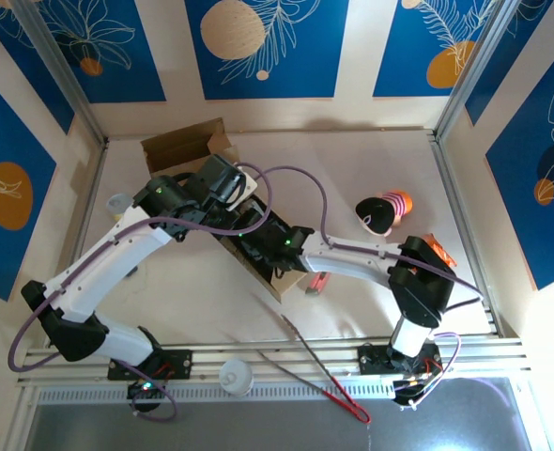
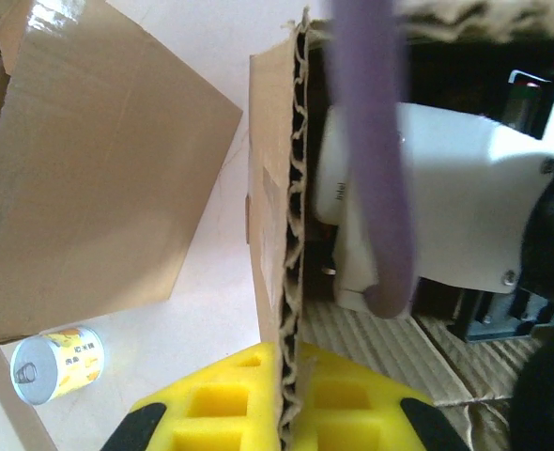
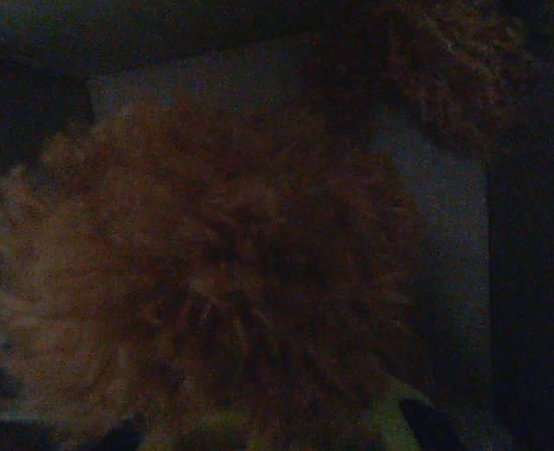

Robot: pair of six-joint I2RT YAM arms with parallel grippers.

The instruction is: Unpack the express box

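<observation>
Top view: the express box (image 1: 185, 150) lies open at mid-table, and both arms meet at it.

Left wrist view: the left gripper (image 2: 284, 418) is clamped on the box's corrugated wall.

Right wrist view: in the dark inside the box, the right gripper (image 3: 263, 427) is closed against a brown furry thing (image 3: 211, 254). I cannot tell whether it pinches any fur.

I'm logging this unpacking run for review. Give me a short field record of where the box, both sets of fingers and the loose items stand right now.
box: cardboard box, open, mid-table
left gripper: fingers shut on the box's upright wall edge
right gripper: inside the box, shut, right against a fluffy brown item; too dark to tell if it is gripped
outside the box: striped plush toy to the right, can to the left, tongs near the front edge
</observation>
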